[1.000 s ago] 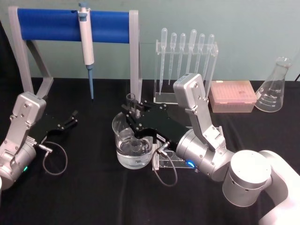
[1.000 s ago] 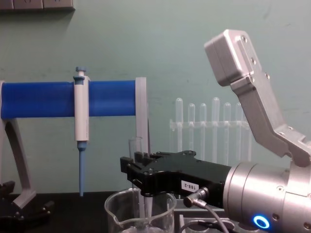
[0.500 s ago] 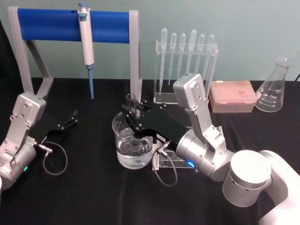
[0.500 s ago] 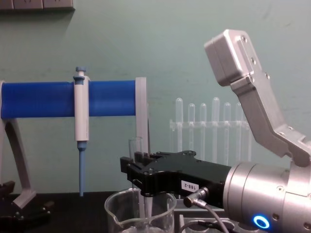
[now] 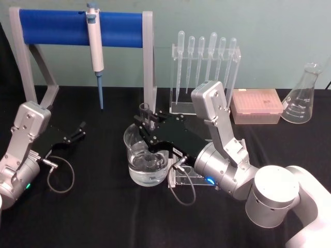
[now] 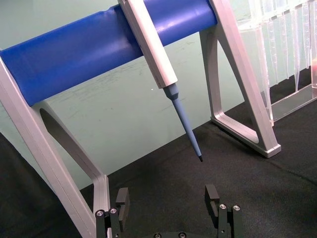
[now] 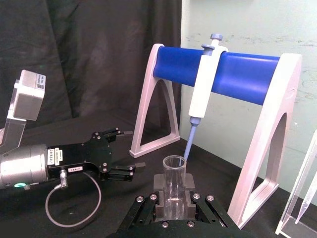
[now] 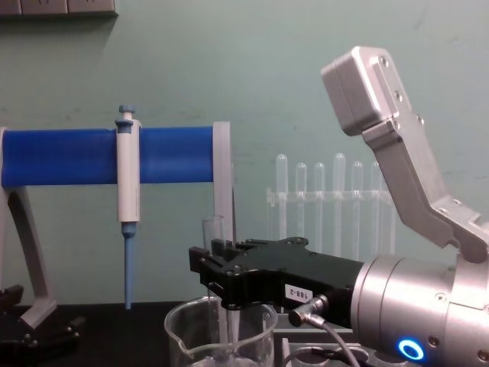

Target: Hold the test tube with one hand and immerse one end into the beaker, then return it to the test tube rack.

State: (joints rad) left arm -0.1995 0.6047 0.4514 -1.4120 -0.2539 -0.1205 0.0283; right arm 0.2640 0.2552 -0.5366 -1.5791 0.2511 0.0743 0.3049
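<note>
test tube (image 7: 174,179) in right end effector (image 5: 149,125), in beaker (image 5: 134,169)

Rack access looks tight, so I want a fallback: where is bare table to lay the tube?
Bare table: the near edge in front of the beaker, and between beaker and left tool. Crowded right of the beaker, where the arm of the right tool overhangs the clear rack.

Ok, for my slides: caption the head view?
Right end effector holds test tube in beaker; left end effector idle, open.

Passage behind the beaker (image 5: 137,170) is barred by the stand's grey post (image 5: 149,62); bare black table (image 5: 103,217) is left in front.
</note>
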